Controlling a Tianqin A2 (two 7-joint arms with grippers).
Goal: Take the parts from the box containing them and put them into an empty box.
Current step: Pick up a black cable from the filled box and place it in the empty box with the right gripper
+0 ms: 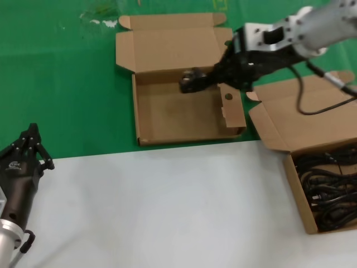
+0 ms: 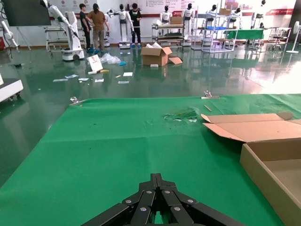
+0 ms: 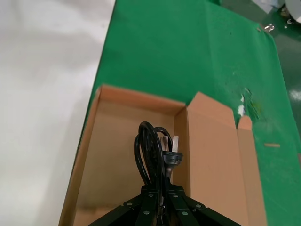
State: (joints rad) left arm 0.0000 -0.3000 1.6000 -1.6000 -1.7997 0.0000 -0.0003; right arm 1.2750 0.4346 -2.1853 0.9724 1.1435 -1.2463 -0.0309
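The empty box (image 1: 178,114) lies open on the green cloth (image 1: 61,84), its lid (image 1: 170,47) folded flat on the far side and a round hole (image 1: 228,96) showing in the panel on its right wall. The right gripper (image 1: 192,81) reaches in from the right and hangs over the far right part of this box, just inside the wall nearest the lid; its fingers (image 3: 150,200) are closed on a cord (image 3: 151,153), a black coil with a plug end that sticks out past the fingertips above the bare cardboard floor, not touching it as far as the right wrist view shows. To the right of the empty box, near but apart from it, sits the full box (image 1: 295,184) with its lid (image 1: 301,114) open toward the far side; more cords (image 1: 329,187) fill it in a dark tangle. This box rests partly on the white surface (image 1: 156,206) that lies on the near side of the empty box. The left gripper (image 1: 34,138) is parked well to the left of the empty box, at the edge where cloth meets white surface, its fingers (image 2: 146,200) pressed together to a point and holding nothing
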